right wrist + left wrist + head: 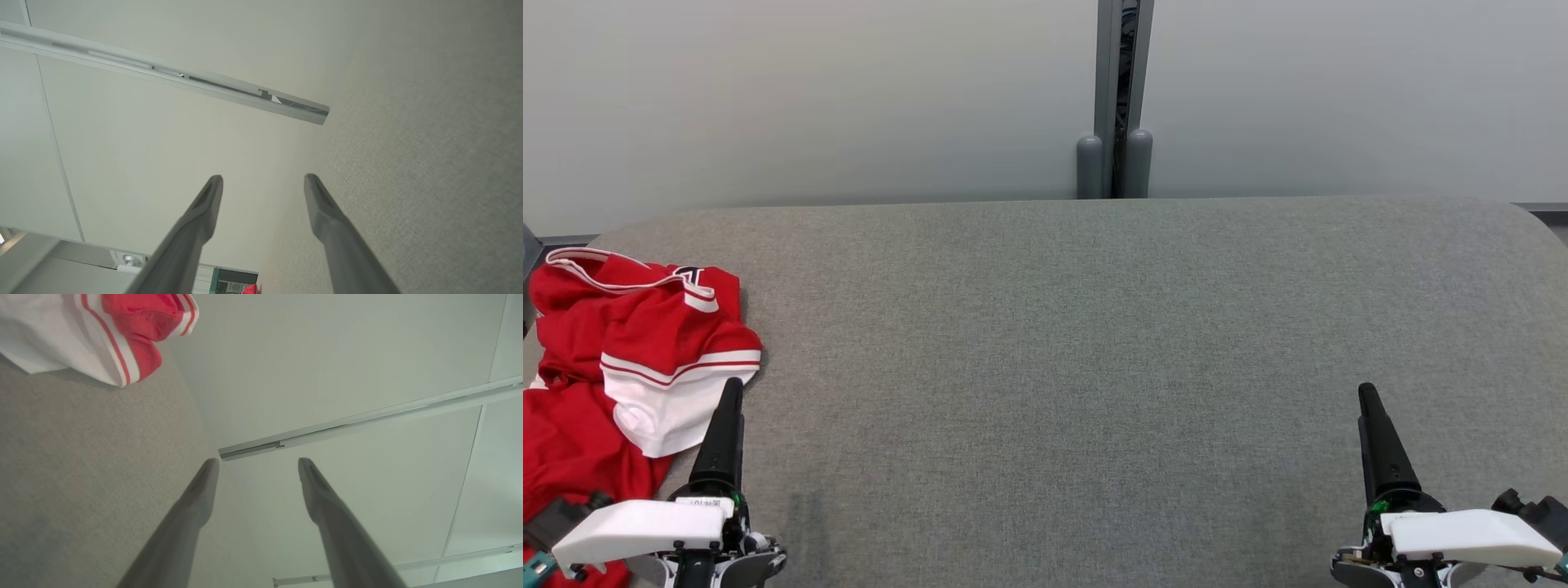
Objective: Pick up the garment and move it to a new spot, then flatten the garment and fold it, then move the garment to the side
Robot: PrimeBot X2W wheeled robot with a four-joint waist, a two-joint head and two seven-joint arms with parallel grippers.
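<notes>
The garment is a red jersey with white panels and striped trim, lying crumpled at the left end of the grey fabric table. A corner of the garment hangs into the top left of the left wrist view. My left gripper stands open at the lower left, its tip just beside the garment's white panel, nothing between its fingers. My right gripper stands open at the lower right, far from the garment, over bare table. Its two fingers are spread with nothing between them.
A pale wall rises directly behind the table, with a grey vertical post at its middle. The table's rounded far corners curve down at left and right. A scrap of red shows at the bottom of the right wrist view.
</notes>
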